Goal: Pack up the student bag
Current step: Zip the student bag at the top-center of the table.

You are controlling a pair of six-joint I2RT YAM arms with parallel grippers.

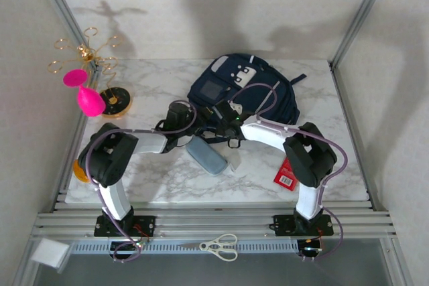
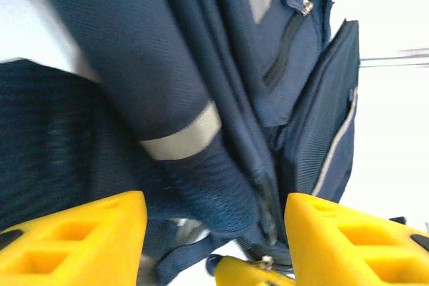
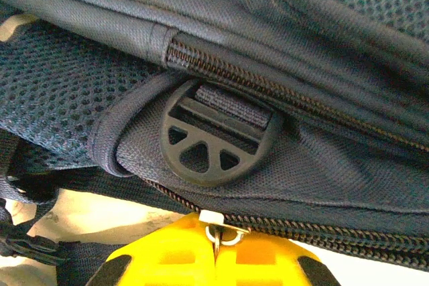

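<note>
As right gripper (image 3: 216, 259) pinches only the tiny zip pull (image 3: 216, 228), bottom centre, w/ left gripper (image 2: 218, 232) apart round a strap (image 2: 201, 185) of the bag (image 2: 308, 98), it may slip free.

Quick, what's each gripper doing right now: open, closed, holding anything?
The left gripper: open, jaws either side of a padded part of the student bag.
The right gripper: closed on the bag's zipper pull.
</note>
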